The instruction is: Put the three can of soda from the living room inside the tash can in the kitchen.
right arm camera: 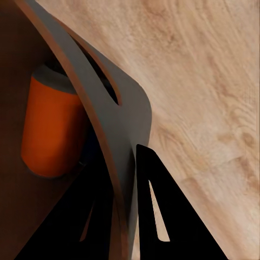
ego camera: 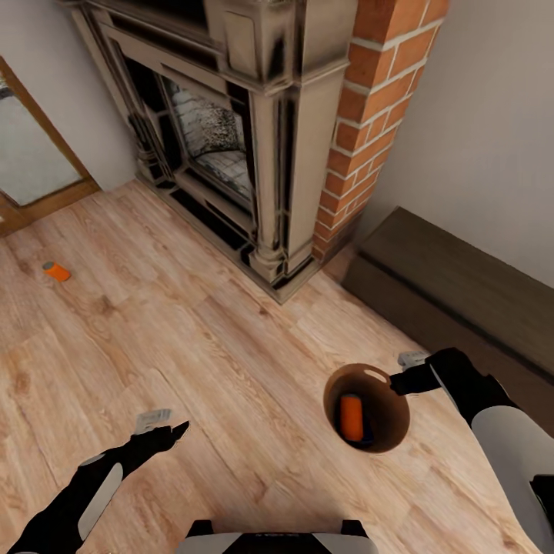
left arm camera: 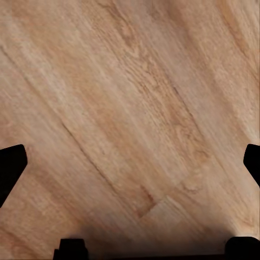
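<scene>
Right jaws (ego camera: 402,382) are clamped on the rim of the trash can (ego camera: 338,385), carrying it low over the plank floor (ego camera: 231,346), while the left jaws (ego camera: 178,431) hang apart and empty out front. From the head view, one orange can (ego camera: 352,416) already lies inside the bin with something dark blue tucked beside it, likely the blue can, and a second orange can (ego camera: 56,271) sits on the floor well off to the left, near the doorway. So the step in hand looks like collecting: roll toward that last can and drop the free left jaws onto it. Left wrist view: bare wood floor (left arm camera: 130,108), fingers wide. Right wrist view: fingers (right arm camera: 162,216) pinch the grey bin wall (right arm camera: 119,124), orange can (right arm camera: 51,130) inside. The room: brick fireplace (ego camera: 254,138), dark low bench (ego camera: 462,285) along the wall.
</scene>
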You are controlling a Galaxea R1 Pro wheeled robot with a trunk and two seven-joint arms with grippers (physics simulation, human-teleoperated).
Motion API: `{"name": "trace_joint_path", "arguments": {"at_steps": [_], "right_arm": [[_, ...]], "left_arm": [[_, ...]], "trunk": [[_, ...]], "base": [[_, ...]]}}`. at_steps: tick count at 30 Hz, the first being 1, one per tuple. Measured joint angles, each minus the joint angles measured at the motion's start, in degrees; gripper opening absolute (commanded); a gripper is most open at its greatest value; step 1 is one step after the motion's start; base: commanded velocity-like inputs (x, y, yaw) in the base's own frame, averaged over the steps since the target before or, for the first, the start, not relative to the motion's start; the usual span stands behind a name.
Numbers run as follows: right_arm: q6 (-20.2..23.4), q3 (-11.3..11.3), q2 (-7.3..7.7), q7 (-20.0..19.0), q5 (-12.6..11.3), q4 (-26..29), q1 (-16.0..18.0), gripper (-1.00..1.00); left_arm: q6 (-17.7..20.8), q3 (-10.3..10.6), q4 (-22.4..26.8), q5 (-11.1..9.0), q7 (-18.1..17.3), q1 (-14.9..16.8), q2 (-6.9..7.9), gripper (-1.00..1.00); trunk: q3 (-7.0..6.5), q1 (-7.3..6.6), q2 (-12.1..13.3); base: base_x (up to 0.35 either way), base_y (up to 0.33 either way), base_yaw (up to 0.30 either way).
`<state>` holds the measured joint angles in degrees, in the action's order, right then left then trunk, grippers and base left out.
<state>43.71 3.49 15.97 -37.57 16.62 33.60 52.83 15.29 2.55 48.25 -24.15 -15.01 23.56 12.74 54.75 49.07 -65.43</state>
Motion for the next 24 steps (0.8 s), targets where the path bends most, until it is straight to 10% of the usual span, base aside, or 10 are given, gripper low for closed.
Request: {"name": "trace_joint_path", "arguments": {"at_steps": [24], "right_arm": [[0.1, 0.0, -0.92, 0.5, 0.1, -0.1, 0.0, -1.00]], "left_arm": [[0.0, 0.0, -0.1, 0.1, 0.0, 0.0, -0.30, 1.00]], "trunk": [[0.00, 0.00, 0.0]], "base": [[0.178, 0.250, 0.208]]}}
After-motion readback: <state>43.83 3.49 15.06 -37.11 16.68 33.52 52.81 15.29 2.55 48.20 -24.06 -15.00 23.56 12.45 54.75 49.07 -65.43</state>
